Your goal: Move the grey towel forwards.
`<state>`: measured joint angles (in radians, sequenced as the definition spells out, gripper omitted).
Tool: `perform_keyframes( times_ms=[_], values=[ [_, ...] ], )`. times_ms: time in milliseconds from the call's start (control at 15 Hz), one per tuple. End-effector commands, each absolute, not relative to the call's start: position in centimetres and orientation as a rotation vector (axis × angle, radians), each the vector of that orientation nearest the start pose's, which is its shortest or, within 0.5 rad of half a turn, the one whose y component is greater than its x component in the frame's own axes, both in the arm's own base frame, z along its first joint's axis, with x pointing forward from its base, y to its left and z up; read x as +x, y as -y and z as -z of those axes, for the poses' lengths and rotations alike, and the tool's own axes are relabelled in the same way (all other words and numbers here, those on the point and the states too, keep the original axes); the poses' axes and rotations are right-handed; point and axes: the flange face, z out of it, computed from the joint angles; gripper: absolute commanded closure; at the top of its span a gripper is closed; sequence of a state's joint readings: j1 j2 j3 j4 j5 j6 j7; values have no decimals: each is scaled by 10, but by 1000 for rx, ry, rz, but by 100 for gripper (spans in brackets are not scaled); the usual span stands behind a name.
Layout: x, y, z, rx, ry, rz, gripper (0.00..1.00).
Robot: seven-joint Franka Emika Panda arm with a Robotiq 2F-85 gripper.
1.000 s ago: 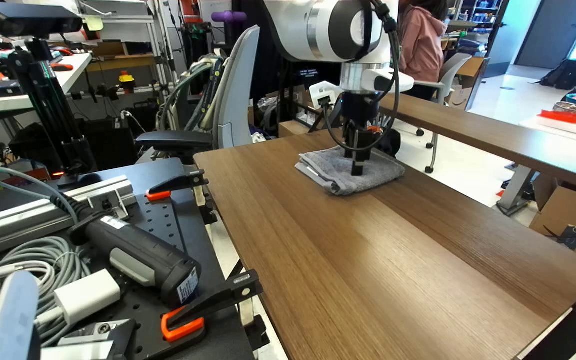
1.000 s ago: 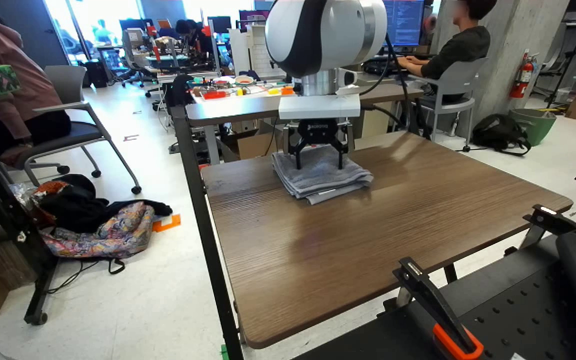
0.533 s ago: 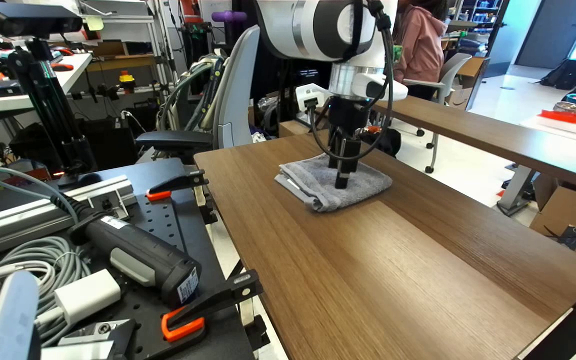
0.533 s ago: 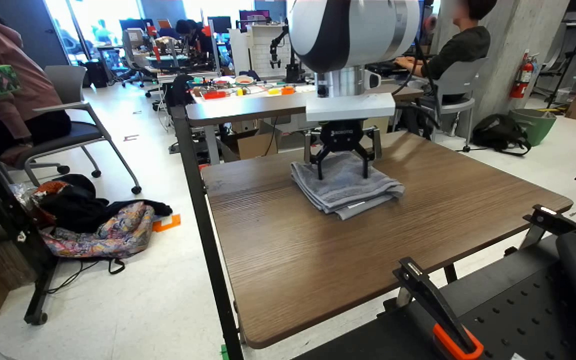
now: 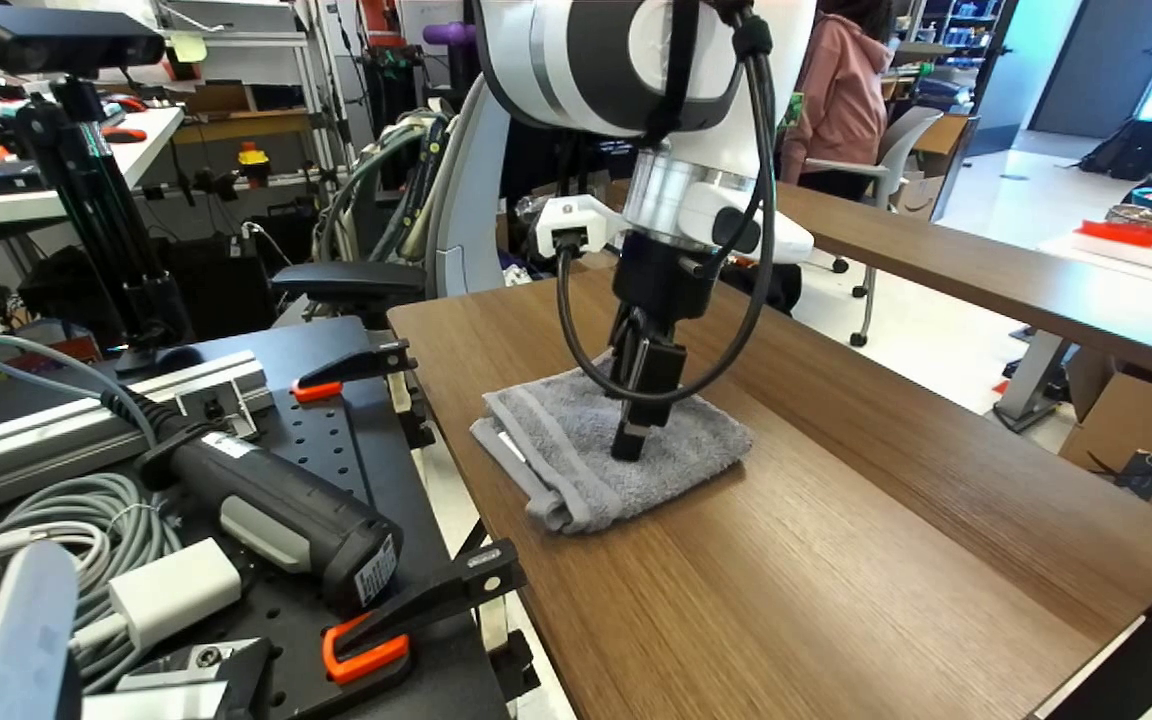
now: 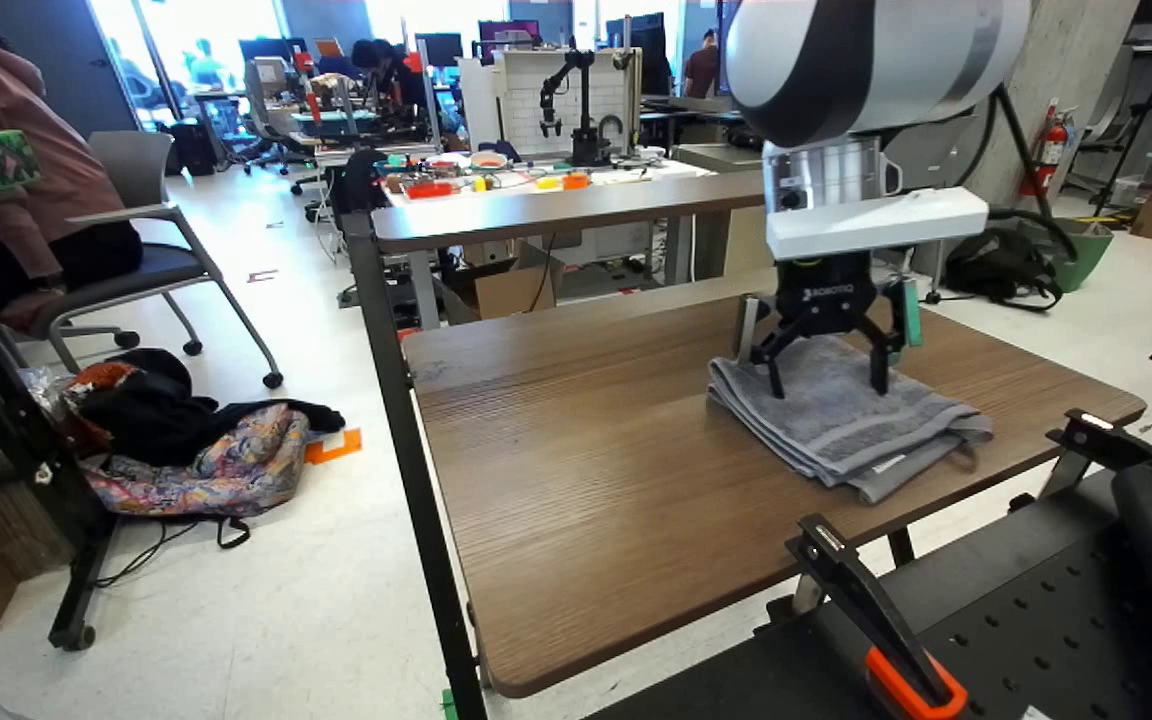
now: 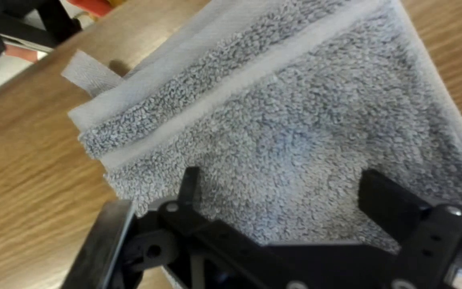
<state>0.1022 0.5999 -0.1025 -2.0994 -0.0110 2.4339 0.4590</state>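
The grey towel (image 5: 576, 450) lies folded and slightly rumpled on the wooden table, with its layered edge toward the table's clamp-side edge. It also shows in an exterior view (image 6: 856, 425) and fills much of the wrist view (image 7: 263, 108), where a small tag sticks out at one edge. My gripper (image 6: 828, 388) stands over the towel, slightly tilted, with its two fingertips apart and down on the towel's top. In the wrist view the gripper (image 7: 281, 172) is open, with flat cloth between the fingers and no fold pinched. One finger is partly hidden in an exterior view (image 5: 624, 420).
The wooden table (image 5: 836, 560) has its edge close to the towel. Black clamps with orange handles (image 5: 366, 655) sit on a black perforated surface (image 6: 1036, 620) beside that edge. A grey chair (image 5: 471, 200) stands behind the table's far end. Another wooden table (image 5: 986, 250) runs alongside.
My gripper and the towel have slid together across the table, toward the clamp-side edge and nearer the camera in both exterior views. The gripper tilts more now. The fingers stay apart.
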Motion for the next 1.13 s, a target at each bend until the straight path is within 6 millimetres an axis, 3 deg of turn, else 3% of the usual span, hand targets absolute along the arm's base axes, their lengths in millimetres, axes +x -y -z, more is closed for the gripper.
perform_keyframes(
  times_ms=[0,267,400,667,800,867,1067],
  values=[
    [507,26,-122,-3168,-694,-461,0],
    [497,32,-138,-3181,-696,-436,0],
    [500,26,-162,-3182,-689,-391,0],
    [505,11,-230,-3166,-664,-222,0],
    [493,12,-241,-3217,-605,-218,0],
    [513,13,-226,-3186,-632,-222,0],
    [499,13,-239,-3201,-609,-217,0]
  ],
)
